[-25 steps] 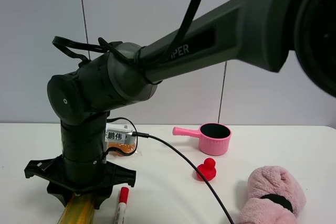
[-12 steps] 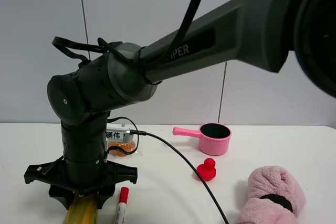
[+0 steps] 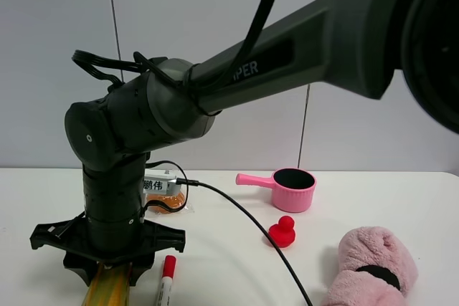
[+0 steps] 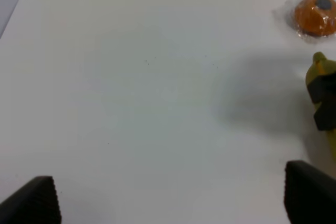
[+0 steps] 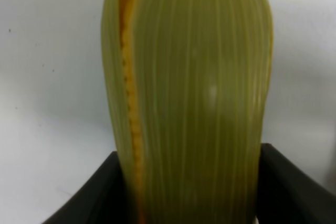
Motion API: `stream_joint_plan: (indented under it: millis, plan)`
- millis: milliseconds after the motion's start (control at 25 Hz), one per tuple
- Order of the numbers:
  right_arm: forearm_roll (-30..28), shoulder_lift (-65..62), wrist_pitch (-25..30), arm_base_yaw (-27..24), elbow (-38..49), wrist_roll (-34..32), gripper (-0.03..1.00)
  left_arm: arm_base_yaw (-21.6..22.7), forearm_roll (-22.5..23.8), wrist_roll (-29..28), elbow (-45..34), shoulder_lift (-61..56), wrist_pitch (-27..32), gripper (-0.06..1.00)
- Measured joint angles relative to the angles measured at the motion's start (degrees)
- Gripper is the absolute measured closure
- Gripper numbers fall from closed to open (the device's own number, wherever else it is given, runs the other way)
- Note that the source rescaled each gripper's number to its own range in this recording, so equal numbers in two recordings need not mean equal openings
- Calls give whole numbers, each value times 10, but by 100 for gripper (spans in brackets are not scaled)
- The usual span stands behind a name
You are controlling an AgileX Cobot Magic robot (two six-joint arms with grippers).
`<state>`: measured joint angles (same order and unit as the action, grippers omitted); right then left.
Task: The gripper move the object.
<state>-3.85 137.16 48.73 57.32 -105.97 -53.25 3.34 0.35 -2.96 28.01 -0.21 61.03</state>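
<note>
— What is hidden or cut off?

— Much of the corn cob (image 3: 107,290) is cut off by the lower edge of the high view. Its top is covered by the wide black bracket of the right gripper (image 3: 109,270). In the right wrist view green husk and a thin yellow strip are seen, and they are blurred. The white marker (image 3: 165,281) with the red cap and the fluffy pink thing (image 3: 373,263) are cut off too.

— Where is the corn cob found?

— It is found well apart from the pink pan (image 3: 292,188), out past the end of the pan's handle and nearer to the camera. The marker is laid just beside it, on the pan's side. Whether the cob is lying on the white table (image 3: 416,198) or lifted cannot be told.

— How is it held?

— It is pinched between two black fingers (image 5: 86,192), one pressed on each side of the husk.

— And the left gripper (image 4: 170,200)?

— Only its two tips are seen, and they are spread wide above the table.

— Can any writing be read?

— "PER" is seen on the grey arm (image 3: 308,48); the letters before it are hidden by a black cable (image 3: 262,5). The signs 鹏伟 are printed on a white label (image 3: 156,185), out past the pan's handle. It is on the right arm, in front of a clear packet (image 3: 166,204) with something orange inside, and what that is cannot be told. A red toy duck (image 3: 282,232) is set near the pan, in front of it.
</note>
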Motion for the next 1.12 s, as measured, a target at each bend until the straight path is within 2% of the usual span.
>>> stream_joint_plan:
  millis: [120,320,640,840,1000,1120]
  plan:
    - [6,0,0,0,0,0,92,0,0,0,0,0,0,-6]
    - [7,0,5,0,0,0,70,0,0,0,0,0,0,-6]
    - [6,0,17,0,0,0,65,0,0,-1,0,0,0,-6]
    - [18,-2,17,0,0,2,50,0,0,-1,0,0,0,-6]
    - [14,-42,14,0,0,68,47,0,0,-1,0,0,0,-6]
    - [-9,-107,15,0,0,166,46,0,0,-1,0,0,0,-6]
